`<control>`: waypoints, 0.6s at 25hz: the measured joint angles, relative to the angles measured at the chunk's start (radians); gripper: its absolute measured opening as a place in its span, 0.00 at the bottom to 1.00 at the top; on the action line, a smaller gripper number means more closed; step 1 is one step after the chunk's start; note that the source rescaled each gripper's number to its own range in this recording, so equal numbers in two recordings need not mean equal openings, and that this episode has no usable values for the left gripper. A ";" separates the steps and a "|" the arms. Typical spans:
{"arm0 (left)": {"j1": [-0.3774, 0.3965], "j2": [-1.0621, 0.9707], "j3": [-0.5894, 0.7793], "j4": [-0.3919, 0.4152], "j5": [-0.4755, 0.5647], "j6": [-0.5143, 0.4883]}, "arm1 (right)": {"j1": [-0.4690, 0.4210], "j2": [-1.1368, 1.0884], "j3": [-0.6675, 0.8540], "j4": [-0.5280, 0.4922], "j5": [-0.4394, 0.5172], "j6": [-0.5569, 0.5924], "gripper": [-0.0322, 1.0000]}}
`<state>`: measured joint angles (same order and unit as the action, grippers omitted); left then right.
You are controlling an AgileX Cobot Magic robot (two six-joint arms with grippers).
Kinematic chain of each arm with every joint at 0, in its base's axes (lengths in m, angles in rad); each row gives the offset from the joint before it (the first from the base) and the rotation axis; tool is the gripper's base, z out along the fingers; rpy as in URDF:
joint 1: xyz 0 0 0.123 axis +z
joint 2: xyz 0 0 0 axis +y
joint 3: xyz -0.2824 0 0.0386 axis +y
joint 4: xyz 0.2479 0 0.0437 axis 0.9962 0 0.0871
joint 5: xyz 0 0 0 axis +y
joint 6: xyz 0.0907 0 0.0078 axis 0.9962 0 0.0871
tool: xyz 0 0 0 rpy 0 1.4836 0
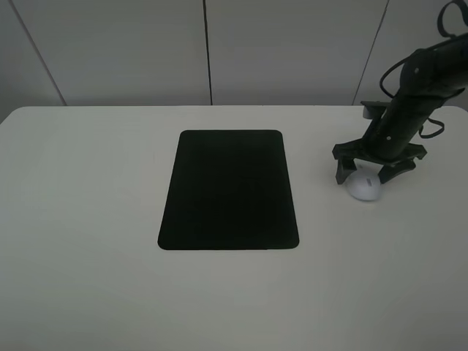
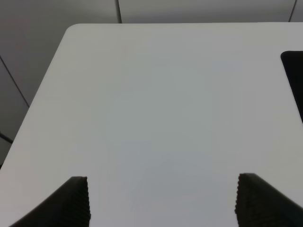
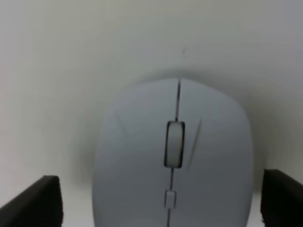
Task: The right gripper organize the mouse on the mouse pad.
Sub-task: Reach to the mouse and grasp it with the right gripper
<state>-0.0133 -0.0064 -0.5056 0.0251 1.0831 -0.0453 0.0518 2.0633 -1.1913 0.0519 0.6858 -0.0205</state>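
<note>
The white mouse (image 1: pixel 363 187) lies on the table to the right of the black mouse pad (image 1: pixel 229 190), apart from it. My right gripper (image 1: pixel 363 175) hangs low over the mouse, open, with a finger on each side. In the right wrist view the mouse (image 3: pixel 173 156) with its grey scroll wheel fills the space between the fingertips (image 3: pixel 38 201); the gripper (image 3: pixel 156 203) does not clamp it. My left gripper (image 2: pixel 163 201) is open and empty over bare table. One corner of the pad (image 2: pixel 294 71) shows in the left wrist view.
The white table (image 1: pixel 88 219) has rounded corners, and its far edge runs along a grey panelled wall (image 1: pixel 208 51). The left arm is out of the exterior view. The right arm's cables (image 1: pixel 431 131) hang near the table's right edge.
</note>
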 joint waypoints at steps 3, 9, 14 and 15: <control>0.000 0.000 0.000 0.000 0.000 0.000 | 0.000 0.009 0.000 0.000 -0.002 0.000 1.00; 0.000 0.000 0.000 0.000 0.000 0.000 | 0.000 0.018 0.000 -0.011 -0.003 0.000 1.00; 0.000 0.000 0.000 0.000 0.000 0.000 | 0.000 0.018 0.000 -0.018 -0.002 0.020 0.97; 0.000 0.000 0.000 0.000 0.000 0.000 | 0.000 0.019 0.000 -0.019 -0.002 0.020 0.92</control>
<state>-0.0133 -0.0064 -0.5056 0.0251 1.0831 -0.0453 0.0518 2.0823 -1.1913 0.0327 0.6843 0.0000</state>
